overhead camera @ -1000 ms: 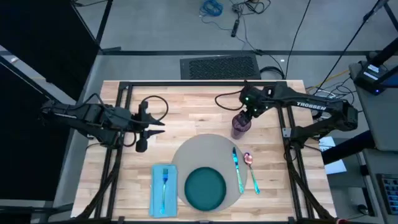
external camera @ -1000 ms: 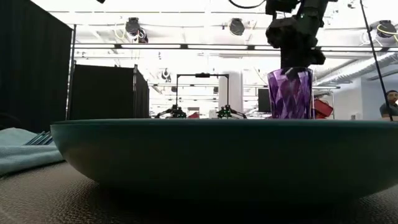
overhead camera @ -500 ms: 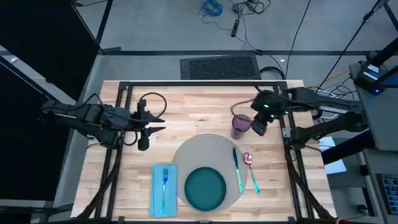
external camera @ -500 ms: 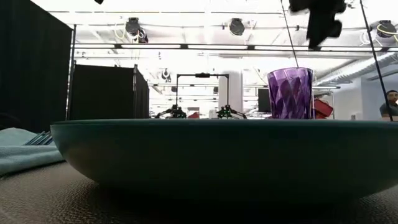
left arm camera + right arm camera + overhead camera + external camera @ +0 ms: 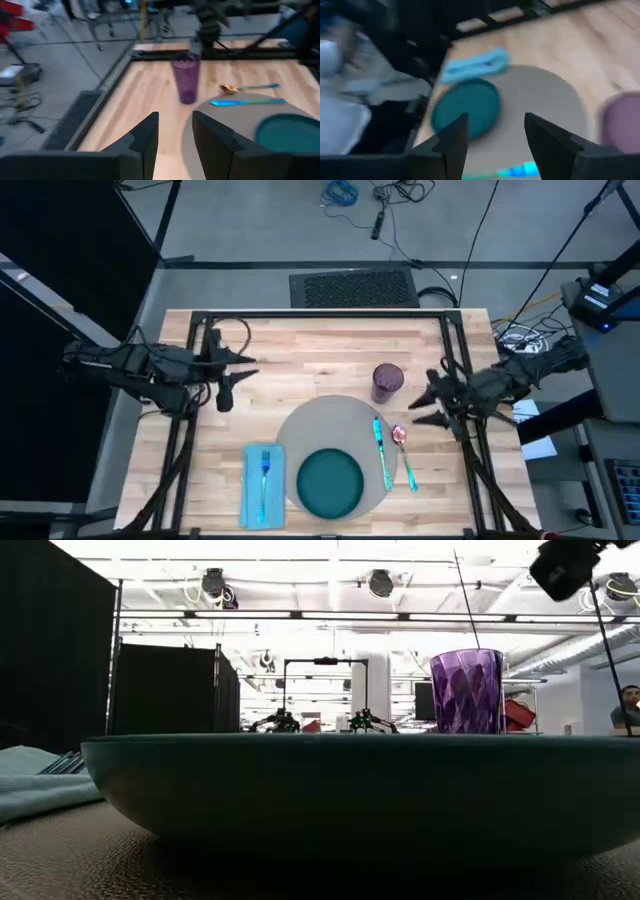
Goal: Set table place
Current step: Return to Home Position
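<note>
Surface: large rectangular light-wood butcher-block surface [image 5: 310,345] on a black metal frame, with one dark arm at each side.
Placemat: large flat round grey placemat [image 5: 322,423] lies at the near middle of the surface. A dark teal round plate [image 5: 330,483] sits on its near part.
Napkin: light blue folded cloth napkin [image 5: 262,488] lies just left of the placemat, with an iridescent blue fork [image 5: 265,468] on top.
Cutlery: iridescent blue knife [image 5: 382,452] lies along the placemat's right edge. An iridescent spoon [image 5: 404,458] with a pinkish bowl lies just right of it. Both long axes run near to far.
Cup: faceted purple cup [image 5: 388,380] stands upright by the placemat's far right rim; whether it touches the mat cannot be told.
Right tool: right tool [image 5: 420,410] hangs at the surface's right edge, fingers spread wide, empty and pointing left.
Left tool: left tool [image 5: 248,366] hangs at the left side, fingers parted by a modest gap, empty and pointing right.
Relation: the cup lies left and slightly far of the right tool, near but apart. The right arm is much the nearer to it.
Judgement: the setting looks complete, so only parking the arms seems left. A pull-back rightward, away from the cup, would likely keep the spread fingers clear of cup and spoon.
</note>
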{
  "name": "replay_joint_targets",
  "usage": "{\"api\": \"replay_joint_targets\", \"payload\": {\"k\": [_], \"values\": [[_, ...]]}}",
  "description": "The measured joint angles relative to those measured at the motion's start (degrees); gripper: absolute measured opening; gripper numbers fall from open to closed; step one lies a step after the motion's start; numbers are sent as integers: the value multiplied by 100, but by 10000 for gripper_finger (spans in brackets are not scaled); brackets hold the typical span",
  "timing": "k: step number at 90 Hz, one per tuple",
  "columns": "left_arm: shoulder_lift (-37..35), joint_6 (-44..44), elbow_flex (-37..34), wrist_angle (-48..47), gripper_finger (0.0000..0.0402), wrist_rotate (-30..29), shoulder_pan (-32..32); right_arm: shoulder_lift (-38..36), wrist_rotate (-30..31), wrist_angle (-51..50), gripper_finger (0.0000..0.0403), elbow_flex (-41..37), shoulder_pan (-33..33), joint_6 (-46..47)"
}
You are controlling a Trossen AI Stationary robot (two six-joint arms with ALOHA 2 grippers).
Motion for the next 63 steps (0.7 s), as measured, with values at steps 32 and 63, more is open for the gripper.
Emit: {"api": "replay_joint_targets", "payload": {"k": [32,63], "values": [[-1641,1050,-1741,2425,105,-487,97,-1147,-934,2390,176,-1522,509,-1348],[-2474,1206,-4354,5556,105,563,571,-1271,252,2670,176,-1888,456,-1961]]}}
